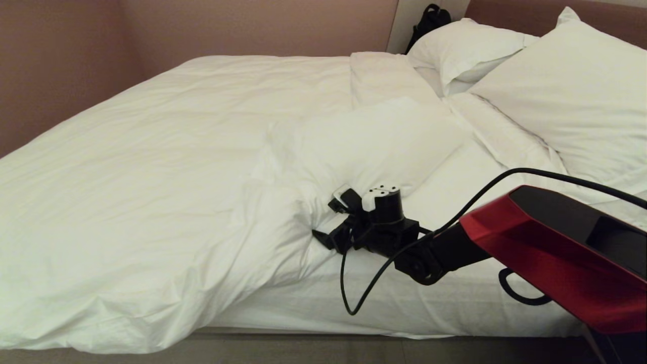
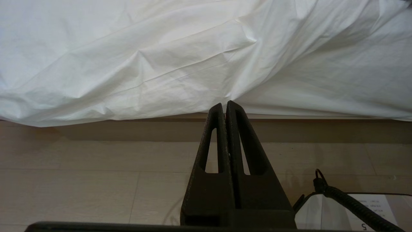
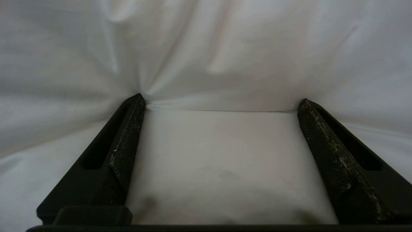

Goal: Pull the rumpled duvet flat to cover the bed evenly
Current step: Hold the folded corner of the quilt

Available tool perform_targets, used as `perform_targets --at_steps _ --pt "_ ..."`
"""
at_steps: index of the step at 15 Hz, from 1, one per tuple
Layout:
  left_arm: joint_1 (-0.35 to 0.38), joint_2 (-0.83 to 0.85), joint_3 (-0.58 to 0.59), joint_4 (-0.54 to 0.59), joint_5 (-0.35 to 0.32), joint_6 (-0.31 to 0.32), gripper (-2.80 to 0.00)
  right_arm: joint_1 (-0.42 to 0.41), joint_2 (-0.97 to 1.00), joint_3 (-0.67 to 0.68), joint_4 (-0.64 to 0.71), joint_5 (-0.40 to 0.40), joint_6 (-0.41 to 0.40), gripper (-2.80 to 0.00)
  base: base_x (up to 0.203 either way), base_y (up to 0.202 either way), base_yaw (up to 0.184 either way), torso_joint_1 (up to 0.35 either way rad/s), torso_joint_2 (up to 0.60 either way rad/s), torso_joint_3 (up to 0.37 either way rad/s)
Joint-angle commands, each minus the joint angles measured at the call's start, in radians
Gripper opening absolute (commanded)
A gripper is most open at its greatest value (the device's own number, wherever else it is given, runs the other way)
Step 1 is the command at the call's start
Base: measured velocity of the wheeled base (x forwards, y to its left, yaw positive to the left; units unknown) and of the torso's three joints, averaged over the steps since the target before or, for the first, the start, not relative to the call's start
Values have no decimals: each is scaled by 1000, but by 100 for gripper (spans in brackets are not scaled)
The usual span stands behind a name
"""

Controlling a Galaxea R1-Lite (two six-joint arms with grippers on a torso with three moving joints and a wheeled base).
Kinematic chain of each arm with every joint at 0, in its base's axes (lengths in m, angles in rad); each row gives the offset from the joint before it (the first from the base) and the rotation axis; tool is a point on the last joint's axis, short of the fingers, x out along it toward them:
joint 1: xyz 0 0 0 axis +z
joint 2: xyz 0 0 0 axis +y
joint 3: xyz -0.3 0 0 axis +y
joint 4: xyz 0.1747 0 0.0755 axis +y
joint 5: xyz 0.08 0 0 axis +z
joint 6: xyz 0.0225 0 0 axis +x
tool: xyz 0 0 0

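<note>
right gripper (image 3: 222, 103) is spread wide, both fingertips pressed into the bunched duvet (image 1: 151, 167) near the middle of the bed (image 1: 455, 308). nothing is clamped. left gripper (image 2: 225, 106) is shut empty near the duvet's overhanging edge.

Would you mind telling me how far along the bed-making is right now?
Done: the duvet lies fairly flat over the foot end of the bed. In hand: the right claw, open, presses into the bunched fold mid-bed. Left: the bare sheet below the pillows remains uncovered. The left claw is shut, low beside the bed.

Right hand (image 1: 323, 222) against rumpled duvet (image 1: 151, 177)
</note>
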State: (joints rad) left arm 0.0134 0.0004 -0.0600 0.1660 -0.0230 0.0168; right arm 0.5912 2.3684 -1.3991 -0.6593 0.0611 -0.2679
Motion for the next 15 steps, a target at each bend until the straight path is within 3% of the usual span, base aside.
perform_targets --at_steps 1,15 --pt "0 0 0 1 0 0 -280 -11 52 -21 17 0 -1 0 0 0 0 0 0 0" --pt "0 0 0 1 0 0 -280 -27 61 -64 56 0 4 0 0 0 0 0 0 0"
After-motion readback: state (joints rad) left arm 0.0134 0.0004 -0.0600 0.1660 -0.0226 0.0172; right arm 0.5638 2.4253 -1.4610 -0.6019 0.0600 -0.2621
